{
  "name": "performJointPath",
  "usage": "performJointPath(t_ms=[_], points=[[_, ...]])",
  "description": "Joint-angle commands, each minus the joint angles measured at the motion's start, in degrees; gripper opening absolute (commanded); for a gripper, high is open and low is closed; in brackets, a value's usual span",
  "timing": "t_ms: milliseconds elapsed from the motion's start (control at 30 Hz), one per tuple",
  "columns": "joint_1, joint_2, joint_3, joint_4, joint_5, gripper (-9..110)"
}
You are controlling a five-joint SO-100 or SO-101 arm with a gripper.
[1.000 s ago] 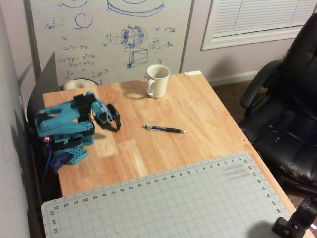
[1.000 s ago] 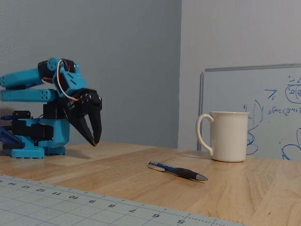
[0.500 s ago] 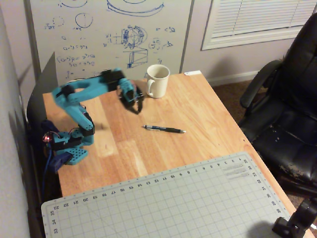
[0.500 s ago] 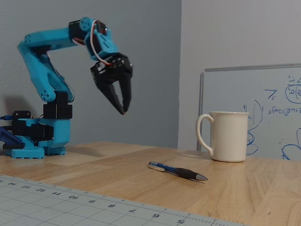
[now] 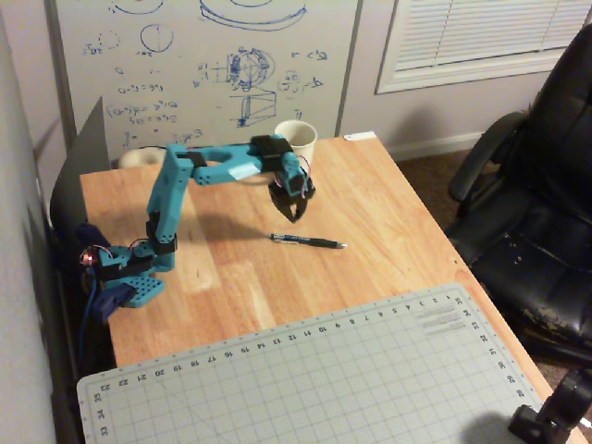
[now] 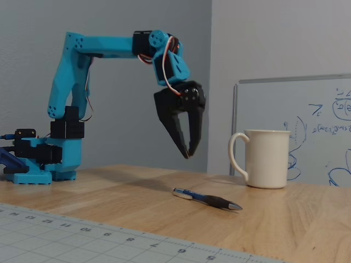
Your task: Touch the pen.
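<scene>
The pen (image 5: pixel 308 241) is thin and dark blue-black with a silvery tip. It lies flat on the wooden table (image 5: pixel 388 213), near its middle. In a fixed view from table height the pen (image 6: pixel 207 199) lies in front of the cream mug (image 6: pixel 267 158). My black gripper (image 5: pixel 294 217) hangs from the teal arm (image 5: pixel 199 171), pointing down. It hovers above the pen and slightly behind it, clear of it, as the low fixed view shows (image 6: pixel 188 154). Its jaws meet at the tips and hold nothing.
The cream mug (image 5: pixel 296 140) stands at the table's back edge by a whiteboard (image 5: pixel 203 65). A grey cutting mat (image 5: pixel 305 379) covers the table's front. A black office chair (image 5: pixel 536 203) stands to the right. The arm's base (image 5: pixel 129 282) is at the left.
</scene>
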Motion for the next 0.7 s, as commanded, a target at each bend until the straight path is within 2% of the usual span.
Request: performJointPath(t_ms=[0,667], points=[[1.76,-2.29,-9.58,-0.53,-0.35,1],[1.49,-14.15,-16.61,-0.53,-0.44,1]])
